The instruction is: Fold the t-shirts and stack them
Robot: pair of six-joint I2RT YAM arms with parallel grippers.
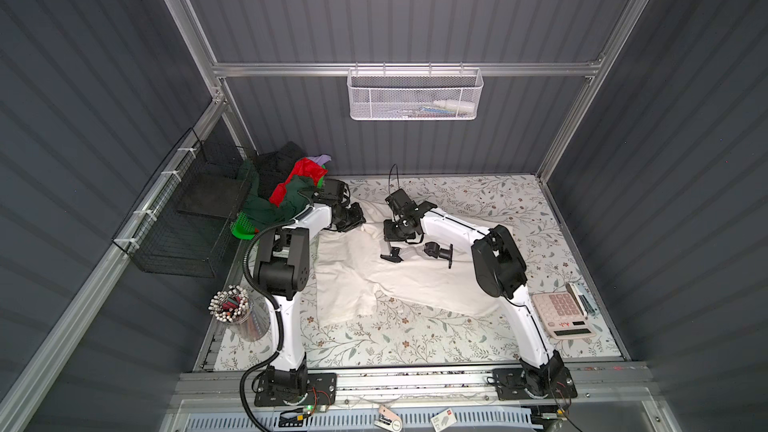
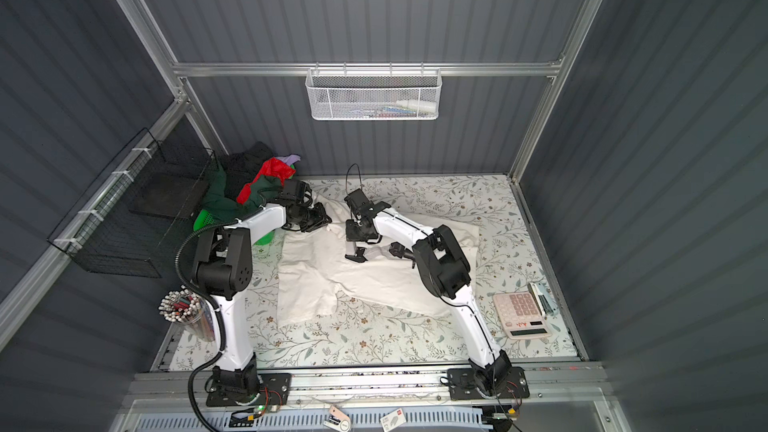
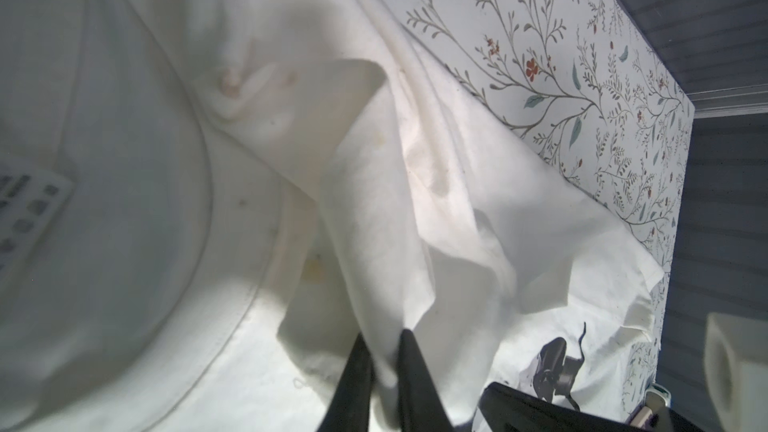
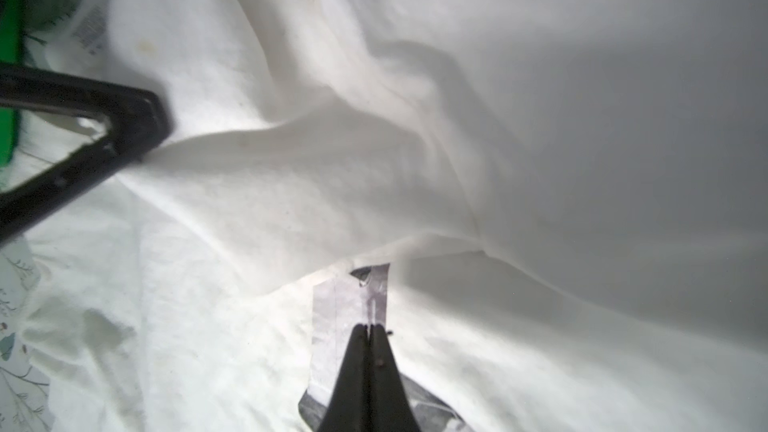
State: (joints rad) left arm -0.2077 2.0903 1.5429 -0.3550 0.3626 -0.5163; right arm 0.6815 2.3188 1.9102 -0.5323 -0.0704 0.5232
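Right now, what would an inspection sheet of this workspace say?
Surface: floral table cover.
Job's things: cream-white t-shirt spread rumpled; dark green, red, black, lavender t-shirts heaped over green basket.
Clutter: calculator; cup of pens.
Grippers: left fingers pinch a cream-white fold; right fingers shut at its grey print, hold unclear.
Cables: black hose along left arm; thin loop above right arm.
Surroundings: white mesh basket on rail; black wire basket at the side.

Calculator (image 1: 561,315) and pen cup (image 1: 235,313) sit on floral tabletop (image 1: 415,342)
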